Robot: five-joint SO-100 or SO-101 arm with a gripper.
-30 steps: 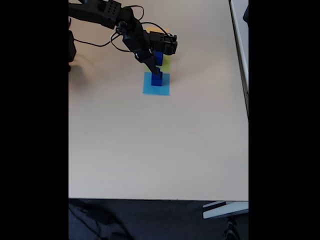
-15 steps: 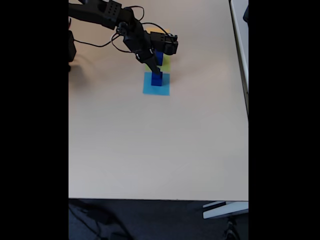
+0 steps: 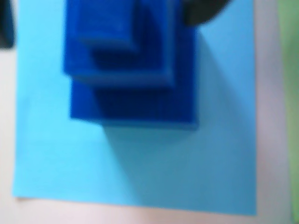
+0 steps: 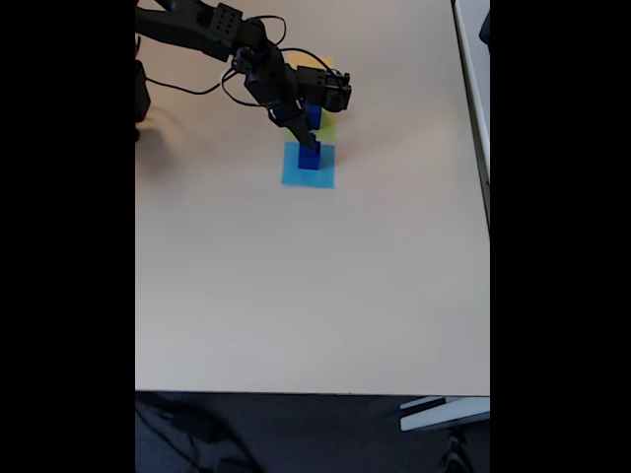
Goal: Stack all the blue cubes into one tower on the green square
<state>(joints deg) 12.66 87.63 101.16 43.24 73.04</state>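
On the light-blue square (image 3: 140, 163), stacked blue cubes (image 3: 131, 79) sit under the gripper (image 4: 308, 146); jaws still open, so close them, lift straight up, then cross to green square (image 4: 326, 126).

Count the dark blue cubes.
4. One cube sits on the green square, partly behind the arm. Three cubes appear stacked on the light-blue square under the gripper. The wrist view is blurry, so another layer may be hidden.
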